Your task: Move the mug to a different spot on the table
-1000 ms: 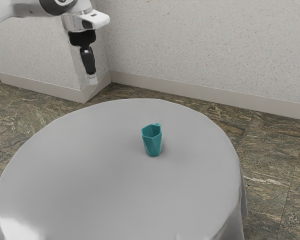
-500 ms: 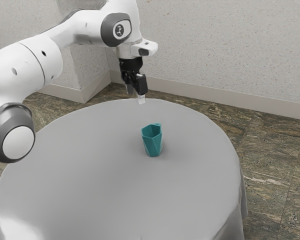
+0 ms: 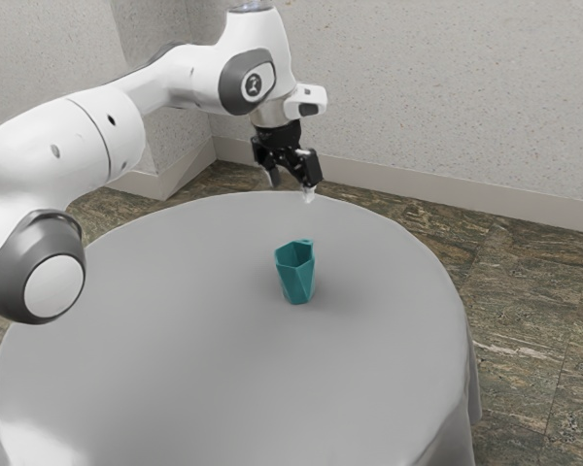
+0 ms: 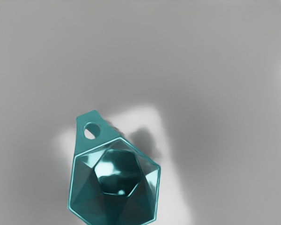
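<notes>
Grey table (image 3: 175,330), mug (image 3: 296,273) upright mid-table; my gripper (image 3: 290,190) spread, empty, high on its far side. An off-centre drop could tip it.

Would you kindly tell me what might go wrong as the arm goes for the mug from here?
1. The gripper hangs above and behind the mug, not over it; a descent off centre might strike the rim and tip it.
2. The mug's walls are slanted facets narrowing toward the base, so a grip may slip.
3. The small handle juts from the rim; catching it could spin the mug.
</notes>
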Action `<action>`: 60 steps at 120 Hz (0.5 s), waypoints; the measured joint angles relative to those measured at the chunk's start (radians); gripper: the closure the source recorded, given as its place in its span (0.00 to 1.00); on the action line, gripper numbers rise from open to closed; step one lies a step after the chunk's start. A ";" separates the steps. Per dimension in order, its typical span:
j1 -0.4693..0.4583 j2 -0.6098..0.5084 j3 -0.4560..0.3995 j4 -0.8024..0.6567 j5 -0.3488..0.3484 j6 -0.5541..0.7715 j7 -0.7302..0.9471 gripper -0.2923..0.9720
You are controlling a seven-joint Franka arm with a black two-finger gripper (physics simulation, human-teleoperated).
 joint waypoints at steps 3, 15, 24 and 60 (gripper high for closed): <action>0.000 0.007 0.000 0.000 -0.001 0.013 -0.017 0.23; 0.005 0.031 0.001 -0.010 0.001 0.053 -0.104 0.23; 0.006 0.056 0.002 -0.011 0.002 0.073 -0.162 0.23; 0.006 0.157 0.030 -0.001 0.002 0.130 -0.337 0.23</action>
